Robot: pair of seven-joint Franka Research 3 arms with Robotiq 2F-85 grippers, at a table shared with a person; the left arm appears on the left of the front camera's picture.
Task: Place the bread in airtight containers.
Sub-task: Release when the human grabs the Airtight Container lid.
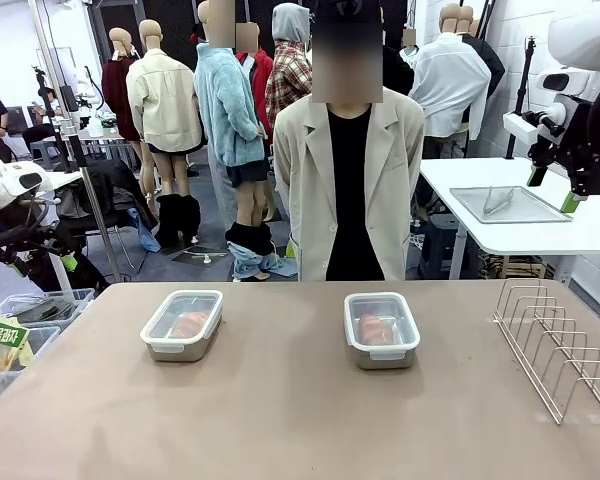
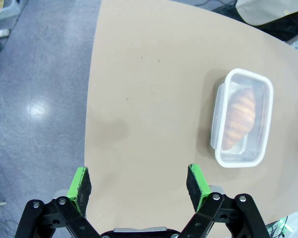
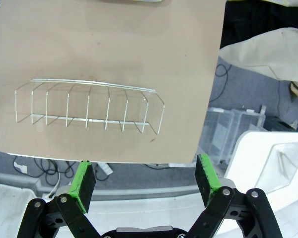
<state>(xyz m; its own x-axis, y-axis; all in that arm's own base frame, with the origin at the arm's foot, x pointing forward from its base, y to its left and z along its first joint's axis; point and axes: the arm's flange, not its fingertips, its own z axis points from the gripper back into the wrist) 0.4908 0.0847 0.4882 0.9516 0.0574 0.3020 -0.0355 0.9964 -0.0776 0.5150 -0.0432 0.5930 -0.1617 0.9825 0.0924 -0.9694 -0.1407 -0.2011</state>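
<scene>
Two airtight containers stand on the brown table, both with clear lids on. The left tin (image 1: 183, 324) holds a golden roll of bread (image 1: 190, 324), and the right tin (image 1: 381, 329) holds another (image 1: 376, 329). In the left wrist view, one lidded tin (image 2: 242, 117) with its ridged bread (image 2: 238, 118) lies far ahead and to the right of my left gripper (image 2: 139, 186), which is open, empty and high above the table's edge. My right gripper (image 3: 146, 181) is also open and empty, high over the table's right end.
A wire rack (image 1: 555, 345) (image 3: 89, 106) stands at the table's right end, also seen below the right gripper. A person (image 1: 348, 180) stands at the far side, hands behind the back. Plastic bins (image 1: 20, 330) sit left of the table. A white side table with a steel tray (image 1: 510, 205) is back right.
</scene>
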